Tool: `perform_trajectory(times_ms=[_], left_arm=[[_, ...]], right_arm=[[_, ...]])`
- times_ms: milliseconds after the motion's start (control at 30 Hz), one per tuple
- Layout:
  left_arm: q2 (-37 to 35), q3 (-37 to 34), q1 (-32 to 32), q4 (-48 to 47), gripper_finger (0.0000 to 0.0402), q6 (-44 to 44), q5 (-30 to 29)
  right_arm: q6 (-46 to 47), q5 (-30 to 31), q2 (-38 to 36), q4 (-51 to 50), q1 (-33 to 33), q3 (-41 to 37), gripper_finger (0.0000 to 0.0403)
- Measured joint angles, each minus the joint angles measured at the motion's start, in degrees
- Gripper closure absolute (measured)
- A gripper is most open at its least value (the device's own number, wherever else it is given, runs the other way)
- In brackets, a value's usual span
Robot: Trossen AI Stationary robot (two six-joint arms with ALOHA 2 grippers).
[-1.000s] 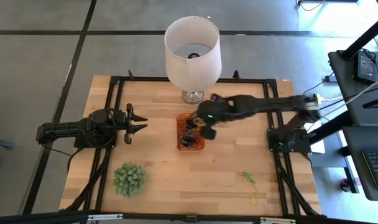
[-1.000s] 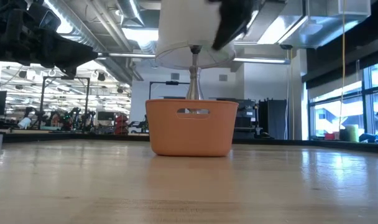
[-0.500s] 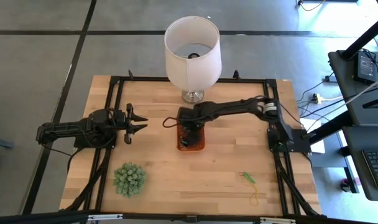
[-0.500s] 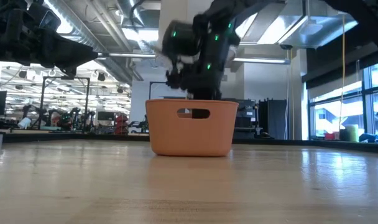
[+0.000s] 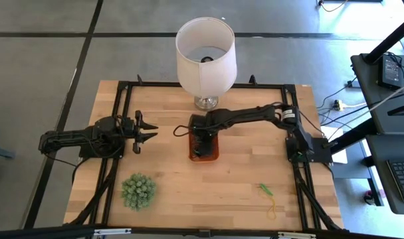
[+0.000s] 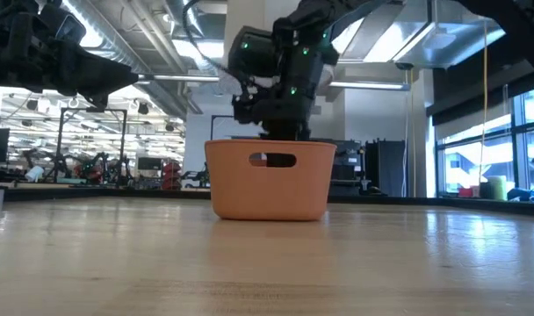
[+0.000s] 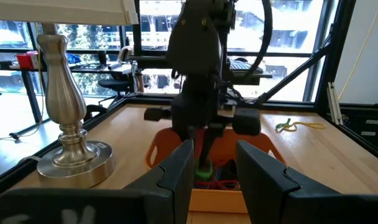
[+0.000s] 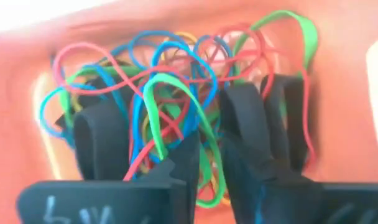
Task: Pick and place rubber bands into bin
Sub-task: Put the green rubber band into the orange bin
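Note:
The orange bin (image 5: pixel 204 151) stands mid-table, with a tangle of rubber bands (image 8: pixel 176 93) in green, red, blue and yellow inside. My right gripper (image 8: pixel 176 140) points down into it, open, its fingertips in among the bands; the bin's wall (image 6: pixel 270 180) hides them in the low view. Two more rubber bands, one green (image 5: pixel 265 190) and one yellow (image 5: pixel 272 212), lie flat on the wood near the right front corner. My left gripper (image 5: pixel 147 131) waits open at the table's left, level and facing the bin. My right gripper comes from above, pointing down, with its open fingers (image 8: pixel 242 124) sunk into the heap of bands in the bin. A green band's loop (image 8: pixel 167 102) arches across the gap between the fingers. Whether it rests on a finger I cannot tell.
A white lamp (image 5: pixel 205 56) stands on its metal foot (image 5: pixel 206 103) just beyond the bin's far end. A spiky green ball plant (image 5: pixel 137 191) sits at the front left. Bare wood lies between the bin and the front edge.
My right gripper has swung from above the bin's right side toward the table's left and gone down into the bin, tipping more steeply downward. It is still moving.

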Motion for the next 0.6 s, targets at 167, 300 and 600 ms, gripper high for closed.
perform_trajectory(times_ms=[167,300,600], left_arm=[[0.00,0.00,0.01,0.00,0.0288,0.00,0.00],[0.00,0.00,0.02,0.00,0.0288,0.01,0.00],[0.04,0.00,0.02,-0.01,0.0288,0.00,-0.03]], right_arm=[[0.04,0.01,-3.33,-0.11,0.02,0.01,0.0297],[0.09,0.11,-6.04,-0.48,0.02,0.02,0.0281],[3.01,0.20,-13.40,-4.37,0.32,-0.92,0.0279]])
